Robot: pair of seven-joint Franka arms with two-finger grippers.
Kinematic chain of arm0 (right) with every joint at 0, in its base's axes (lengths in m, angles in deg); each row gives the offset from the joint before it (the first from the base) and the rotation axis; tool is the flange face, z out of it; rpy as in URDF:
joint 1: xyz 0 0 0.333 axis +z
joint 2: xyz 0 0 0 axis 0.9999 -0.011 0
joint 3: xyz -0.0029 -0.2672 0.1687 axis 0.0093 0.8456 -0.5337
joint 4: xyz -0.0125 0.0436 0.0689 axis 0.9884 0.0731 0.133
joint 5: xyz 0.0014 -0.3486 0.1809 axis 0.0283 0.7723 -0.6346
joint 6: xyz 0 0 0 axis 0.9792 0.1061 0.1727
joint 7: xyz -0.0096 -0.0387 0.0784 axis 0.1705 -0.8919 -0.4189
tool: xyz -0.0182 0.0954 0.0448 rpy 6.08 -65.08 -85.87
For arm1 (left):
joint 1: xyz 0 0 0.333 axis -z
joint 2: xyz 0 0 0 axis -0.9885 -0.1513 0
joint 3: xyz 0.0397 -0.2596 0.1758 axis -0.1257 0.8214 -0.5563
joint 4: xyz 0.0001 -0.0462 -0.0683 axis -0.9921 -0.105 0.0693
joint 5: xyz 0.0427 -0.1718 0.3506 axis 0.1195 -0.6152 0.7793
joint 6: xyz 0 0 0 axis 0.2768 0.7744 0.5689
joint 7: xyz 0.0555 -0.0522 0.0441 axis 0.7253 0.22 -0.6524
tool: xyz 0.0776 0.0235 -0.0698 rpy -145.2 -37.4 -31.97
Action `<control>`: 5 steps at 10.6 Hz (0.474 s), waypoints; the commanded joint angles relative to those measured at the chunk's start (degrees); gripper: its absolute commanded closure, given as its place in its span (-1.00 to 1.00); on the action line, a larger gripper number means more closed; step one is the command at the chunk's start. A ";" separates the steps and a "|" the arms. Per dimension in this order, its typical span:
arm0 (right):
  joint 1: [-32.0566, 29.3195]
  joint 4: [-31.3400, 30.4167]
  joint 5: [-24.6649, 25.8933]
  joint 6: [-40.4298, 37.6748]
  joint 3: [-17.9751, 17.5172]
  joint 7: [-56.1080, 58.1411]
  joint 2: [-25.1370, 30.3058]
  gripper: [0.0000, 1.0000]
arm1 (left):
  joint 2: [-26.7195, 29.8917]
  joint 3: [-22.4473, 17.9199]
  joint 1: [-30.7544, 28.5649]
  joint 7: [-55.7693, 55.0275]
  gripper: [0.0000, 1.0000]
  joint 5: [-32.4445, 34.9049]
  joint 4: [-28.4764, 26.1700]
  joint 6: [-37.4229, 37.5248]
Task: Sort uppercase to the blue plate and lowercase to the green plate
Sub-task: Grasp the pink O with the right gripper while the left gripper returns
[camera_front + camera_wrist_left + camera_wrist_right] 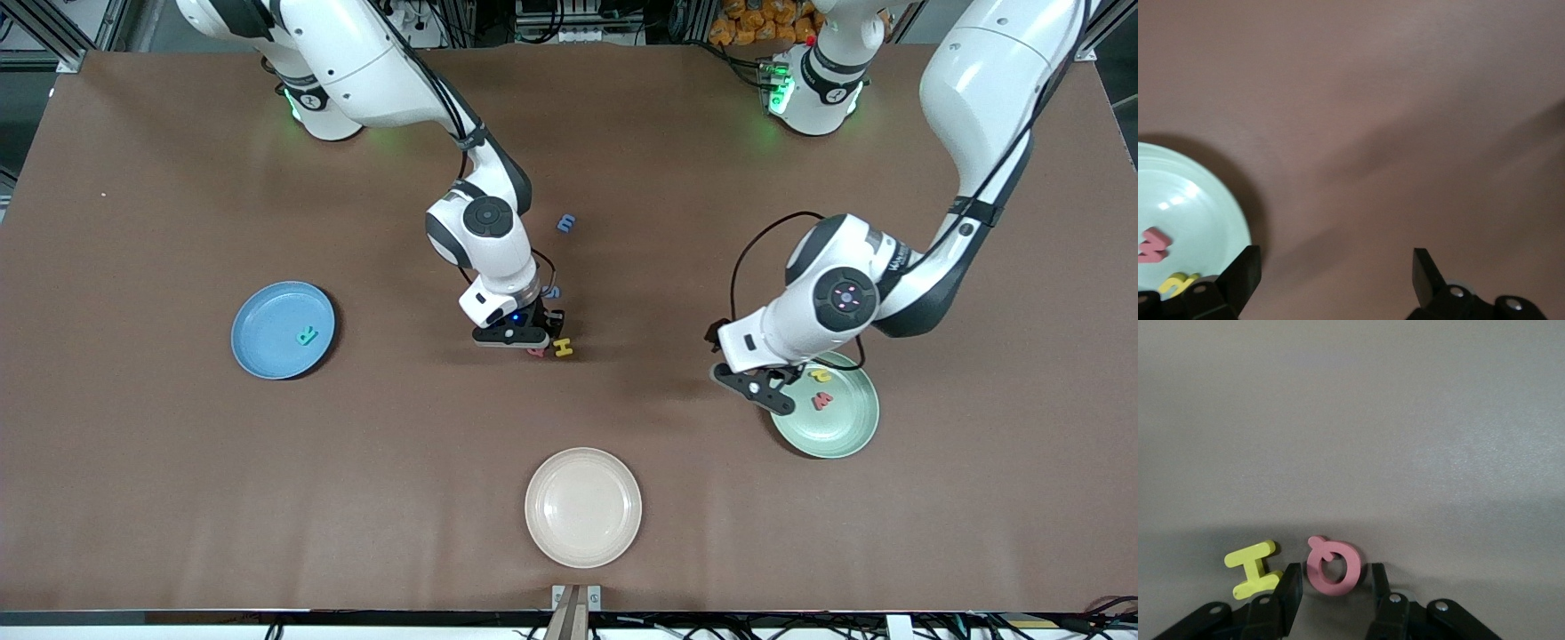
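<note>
A brown table [178,498] seen from a high camera facing two white robot arms.

At the table's middle, the right gripper [530,340] is down at the surface. In the right wrist view its two black fingers [1286,593] stand on either side of a pinkish-red Q [1332,567], close to the letter's edges; whether they press it cannot be told. A yellow H [563,348] lies just beside the Q, outside the fingers. At 12 o'clock from this gripper a blue letter [554,291] peeks out from beside the wrist, and higher up lies a blue m [565,222].

At 9 o'clock from the table's middle sits the blue plate [258,342], holding a teal-green R [307,335].

At 3 o'clock sits the pale green plate [845,436], with a yellow u [821,376] and a red w [823,401] lying in it, the u at 12 o'clock from the w. The left gripper [756,387] hangs over this plate's rim on the side toward the table's middle, its jaws spread wide and holding nothing.

At 6 o'clock, nearest the camera, is a cream plate [583,507].
</note>
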 commanded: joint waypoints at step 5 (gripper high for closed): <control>0.36 2.32 1.03 0.33 0.90 -2.18 -1.44 -0.03 | 0.20 1.68 3.27 3.50 -1.00 -0.23 -1.32 0.44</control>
